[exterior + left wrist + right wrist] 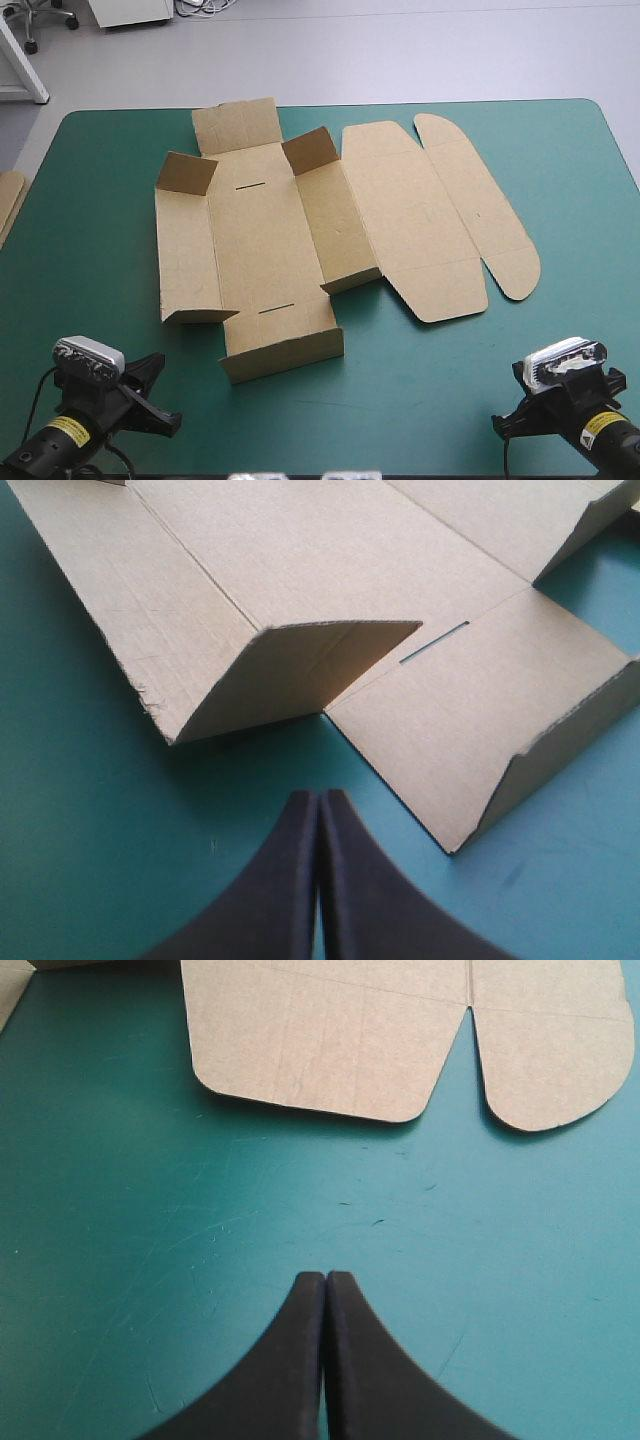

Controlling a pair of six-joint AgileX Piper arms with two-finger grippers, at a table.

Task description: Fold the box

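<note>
Left tool point(320, 810) sits clenched, its black fingers meeting in one pointed arch with nothing between them, low over the table point(420, 400) by the near-left corner. Right tool point(326, 1285) is clenched and empty too, by the near-right corner. The box point(260, 240) lies ahead of both, from the middle of the table toward the far edge, touching neither tool. Its tray part lies left of centre, with its long axis running from the near edge to the far edge. The near end wall is tilted up, small tabs stand at the far corners and the near-left corner, and the side wall next to the lid is partly lifted. The lid and its rounded flaps lie flat, spread toward the right edge. A strip of spare board point(8, 200) shows at the left edge.

The left tool is much the nearer: the near-left tab and the near end wall are just ahead of its tips, while bare teal-green cover separates the right tool from the lid's flaps. I judge the folding barely begun, with no wall tucked. The left arm looks best placed to reach first, once its fingers part.
</note>
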